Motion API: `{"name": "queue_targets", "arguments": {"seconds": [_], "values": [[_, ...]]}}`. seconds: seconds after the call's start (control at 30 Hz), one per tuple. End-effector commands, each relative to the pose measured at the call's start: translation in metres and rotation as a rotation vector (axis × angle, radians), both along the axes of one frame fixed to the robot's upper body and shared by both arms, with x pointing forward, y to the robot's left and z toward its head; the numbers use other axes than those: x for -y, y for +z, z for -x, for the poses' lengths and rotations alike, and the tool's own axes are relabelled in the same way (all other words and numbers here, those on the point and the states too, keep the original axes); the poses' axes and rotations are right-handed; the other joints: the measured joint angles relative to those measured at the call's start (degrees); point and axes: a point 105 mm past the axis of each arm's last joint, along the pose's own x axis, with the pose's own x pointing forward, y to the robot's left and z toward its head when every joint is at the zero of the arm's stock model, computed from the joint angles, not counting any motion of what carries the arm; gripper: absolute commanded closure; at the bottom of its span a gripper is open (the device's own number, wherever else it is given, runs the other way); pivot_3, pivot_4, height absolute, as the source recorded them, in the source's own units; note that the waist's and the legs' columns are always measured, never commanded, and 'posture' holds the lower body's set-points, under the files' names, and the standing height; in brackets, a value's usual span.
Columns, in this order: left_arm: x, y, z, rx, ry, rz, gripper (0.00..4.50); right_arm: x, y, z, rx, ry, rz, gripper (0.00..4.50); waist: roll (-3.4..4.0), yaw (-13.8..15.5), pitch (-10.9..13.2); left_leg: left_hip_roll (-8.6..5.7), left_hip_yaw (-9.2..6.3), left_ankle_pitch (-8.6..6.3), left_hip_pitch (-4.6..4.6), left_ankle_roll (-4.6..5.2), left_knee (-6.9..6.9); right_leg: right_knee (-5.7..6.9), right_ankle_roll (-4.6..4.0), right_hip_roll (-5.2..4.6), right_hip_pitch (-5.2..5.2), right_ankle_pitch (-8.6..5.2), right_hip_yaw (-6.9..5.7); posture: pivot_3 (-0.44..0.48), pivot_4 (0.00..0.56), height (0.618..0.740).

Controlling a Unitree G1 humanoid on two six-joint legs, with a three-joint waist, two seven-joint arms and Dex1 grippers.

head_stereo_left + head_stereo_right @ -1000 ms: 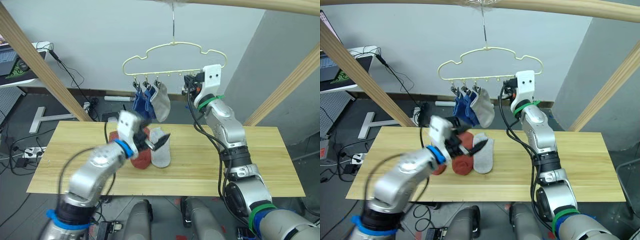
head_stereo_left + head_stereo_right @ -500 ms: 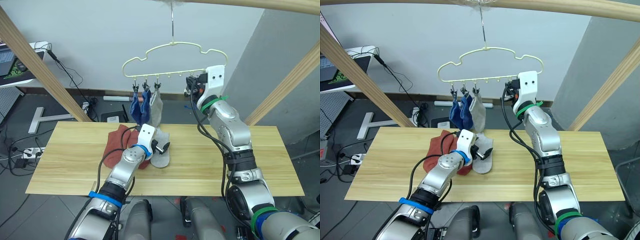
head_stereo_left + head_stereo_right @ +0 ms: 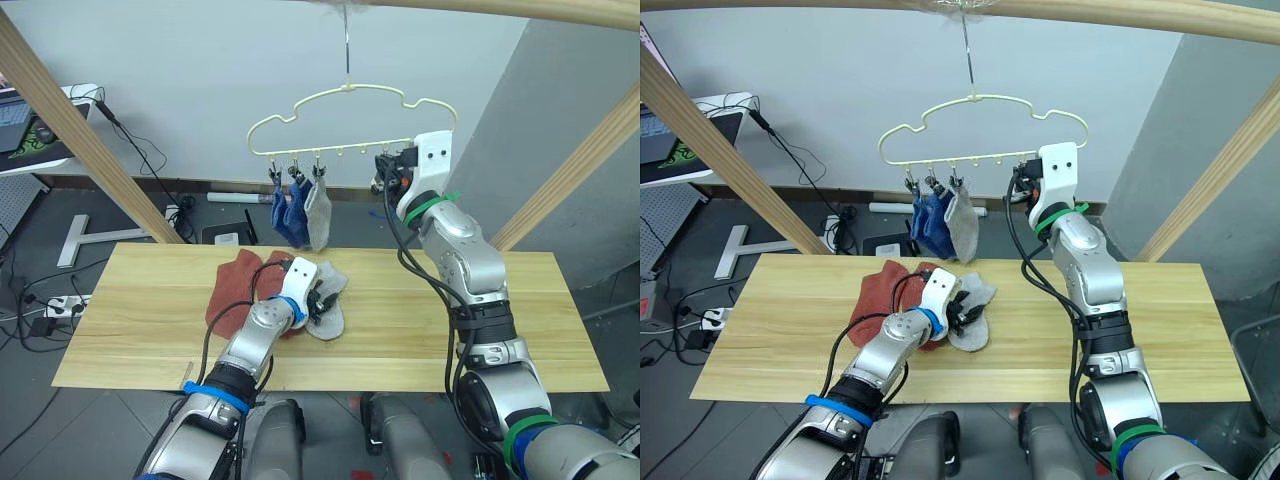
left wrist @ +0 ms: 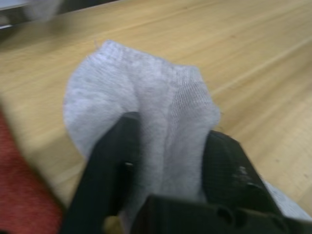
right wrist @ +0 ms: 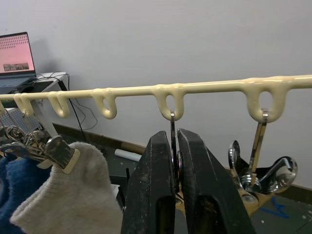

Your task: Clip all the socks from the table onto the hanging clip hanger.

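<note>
Left pincer [image 4: 165, 161] is closing on grey sock [image 4: 146, 112] beside red socks [image 3: 240, 285].

**Free room and obstacles around the hanger and desk**

The right half of the desk [image 3: 480, 320] is bare wood, and so is its left end. Mid-desk, the rust-red socks [image 3: 235, 285] and a grey sock [image 3: 328, 300] lie together, with the left tool [image 3: 318, 300] closing on the grey one.

On the clip hanger [image 3: 350, 125], two blue socks [image 3: 289, 212] and a hung grey sock [image 3: 319, 215] fill the left clips. The middle loops of the bar hang clear. The right tool [image 5: 174, 170] is pinched on a clip towards the right end, its arm rising from the near right. Slanted wooden poles [image 3: 70, 130] flank both sides.
</note>
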Motion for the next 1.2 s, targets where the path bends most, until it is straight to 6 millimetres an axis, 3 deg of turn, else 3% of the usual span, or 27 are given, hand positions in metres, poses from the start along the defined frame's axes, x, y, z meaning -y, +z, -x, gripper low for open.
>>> {"name": "queue_targets", "arguments": {"seconds": [0.03,0.13,0.17,0.37,0.53,0.8,1.2], "values": [[0.005,-0.002,0.008,-0.004,-0.039,0.009,3.38,0.007,0.006,0.002,0.02,-0.008,-0.01,4.5,0.0,0.0,0.0,0.0,-0.01,0.0,0.0,0.0,0.0,0.0,0.0,0.0,0.0,0.0,-0.01,-0.063,0.296,0.74],[0.008,0.002,0.009,0.008,-0.052,0.026,4.29,0.008,0.006,0.003,0.017,-0.002,-0.006,4.5,0.0,0.0,0.0,-0.01,0.0,0.0,0.0,0.0,0.01,0.0,0.0,-0.01,0.0,0.0,0.01,-0.059,0.298,0.74],[0.014,0.011,0.009,0.033,-0.066,0.07,4.48,0.009,0.005,0.003,0.003,0.007,-0.014,4.5,0.0,0.0,0.0,0.0,-0.01,0.0,0.0,0.0,0.01,0.0,0.0,-0.01,0.0,0.0,0.01,-0.058,0.298,0.74],[0.039,0.084,0.028,0.265,-0.213,0.325,4.48,0.027,-0.004,0.001,-0.208,0.056,-0.132,4.5,-0.01,0.4,0.0,0.04,-0.01,0.0,-0.04,0.0,0.0,-0.02,0.02,-0.12,0.01,-0.01,0.01,-0.06,0.3,0.74],[0.041,0.117,0.036,0.443,-0.256,0.317,4.48,0.041,-0.006,0.001,-0.361,0.082,-0.238,4.5,0.0,0.5,0.0,0.02,-0.04,0.0,0.03,0.0,0.01,-0.05,0.02,-0.13,0.11,-0.02,0.04,-0.059,0.3,0.74],[0.048,0.132,0.031,0.568,-0.267,0.253,4.48,0.046,0.0,0.003,-0.507,0.132,-0.364,4.5,0.0,0.5,0.0,-0.01,-0.05,0.0,-0.02,0.02,0.0,-0.15,0.06,-0.12,0.11,-0.04,0.02,-0.056,0.298,0.74],[0.057,0.147,0.022,0.625,-0.253,0.289,4.48,0.031,-0.002,0.018,-0.591,0.199,-0.42,4.5,0.0,0.5,0.0,0.0,-0.09,-0.01,-0.11,0.04,-0.08,-0.44,0.12,-0.1,0.15,-0.03,-0.03,-0.064,0.287,0.74]]}}
